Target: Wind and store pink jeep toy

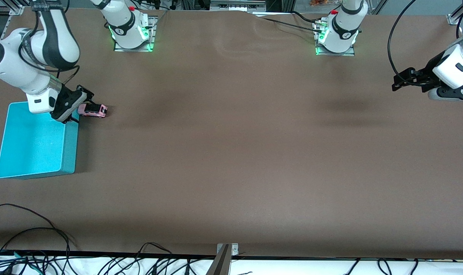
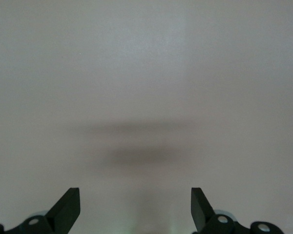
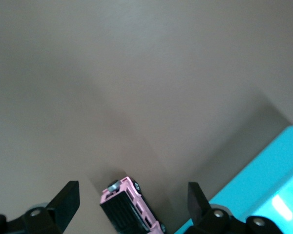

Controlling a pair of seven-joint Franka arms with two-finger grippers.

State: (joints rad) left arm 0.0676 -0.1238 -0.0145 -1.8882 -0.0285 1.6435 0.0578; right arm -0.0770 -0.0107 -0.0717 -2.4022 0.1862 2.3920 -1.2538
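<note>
The pink jeep toy [image 1: 94, 110], pink with a black roof, stands on the brown table next to the teal bin's [image 1: 70, 149] corner that lies farther from the front camera. My right gripper [image 1: 78, 107] hangs open just over the jeep's bin-side end and the bin's edge. In the right wrist view the jeep [image 3: 129, 207] lies between the spread fingers of the right gripper [image 3: 133, 195], touching neither, and the bin [image 3: 278, 165] shows beside it. My left gripper [image 1: 395, 84] waits open and empty above the table at the left arm's end; the left wrist view shows the gripper [image 2: 136, 202] over bare table only.
The teal bin is empty inside. Cables [image 1: 33, 244] lie along the table's edge nearest the front camera. A small metal bracket [image 1: 227, 249] sits at the middle of that edge. The two arm bases [image 1: 132, 36] stand along the edge farthest from the camera.
</note>
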